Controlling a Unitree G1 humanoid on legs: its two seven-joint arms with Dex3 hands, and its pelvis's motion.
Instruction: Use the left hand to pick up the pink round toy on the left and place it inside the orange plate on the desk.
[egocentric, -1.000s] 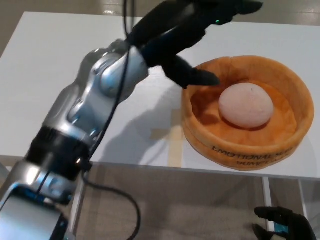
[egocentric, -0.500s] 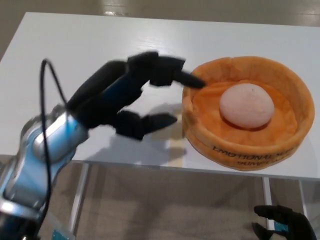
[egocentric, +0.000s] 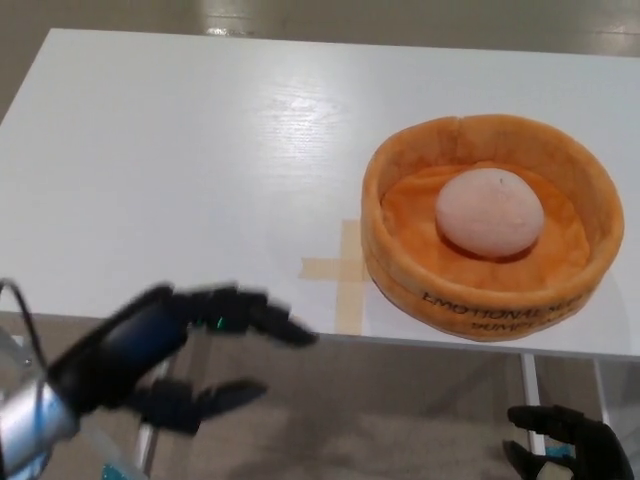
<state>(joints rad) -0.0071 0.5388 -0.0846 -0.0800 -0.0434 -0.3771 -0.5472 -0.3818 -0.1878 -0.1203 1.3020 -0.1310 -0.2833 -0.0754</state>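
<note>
1. Nearest the camera, at the lower left of the frame, the left hand (egocentric: 175, 360) hovers in front of the front edge of the worktop (egocentric: 180, 170). Its fingers (egocentric: 255, 312) are spread apart and hold nothing.

2. At the lower right corner, the right hand (egocentric: 565, 445) shows only in part, low beside a table leg. Its fingers look loosely curled around nothing, though too little of it shows to be sure.

3. On the worktop near its front edge, a cross of tan tape (egocentric: 340, 270) lies just left of the orange plate (egocentric: 400, 275).

4. The orange plate sits at the right of the frame, a soft, high-walled dish with dark lettering on its front wall.

5. The pink round toy (egocentric: 490, 212) rests inside the plate, on its floor and a little toward the far side. No part of either hand touches it.

6. Judged from this layout, the placing step is done: the toy is in the plate and the left hand is empty and well clear of both.

7. The next move calls for little: bring the left arm to a resting pose away from the worktop edge, keeping the spread fingers from catching the front edge of the worktop or nudging the plate.

8. Farther back, the rest of the white worktop runs to the top of the frame, with floor beyond it.
</note>
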